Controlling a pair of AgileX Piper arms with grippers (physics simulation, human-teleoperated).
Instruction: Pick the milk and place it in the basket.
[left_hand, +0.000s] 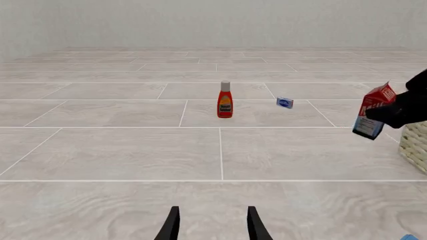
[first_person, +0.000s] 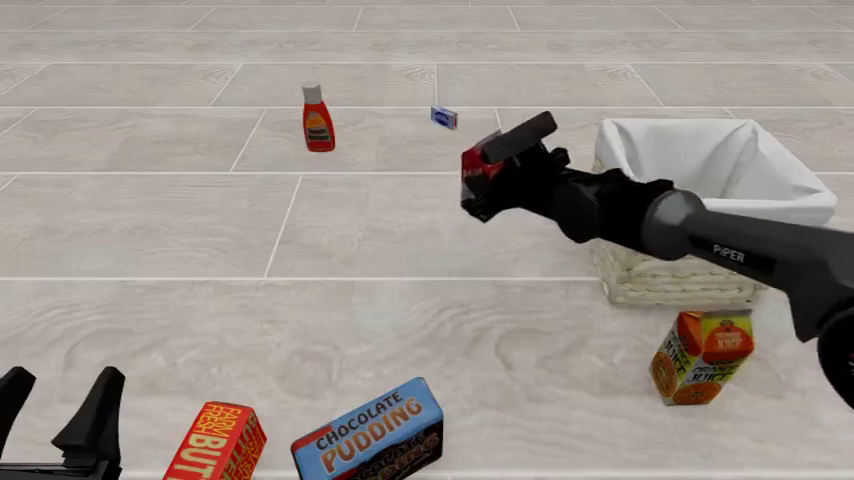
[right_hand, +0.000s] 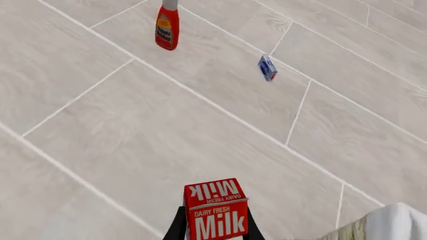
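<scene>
Beside the basket (first_person: 801, 205), right claw (first_person: 497, 172) clamps the milk (right_hand: 217, 210) aloft.

milk (right_hand: 215, 212) in right pincer (right_hand: 215, 227), ketchup bottle (right_hand: 167, 25)

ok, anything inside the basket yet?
Only the white liner shows inside the basket; its near wall hides the bottom, so I cannot rule anything out. The milk is not in it: the right gripper holds it in the air beside the basket.
</scene>
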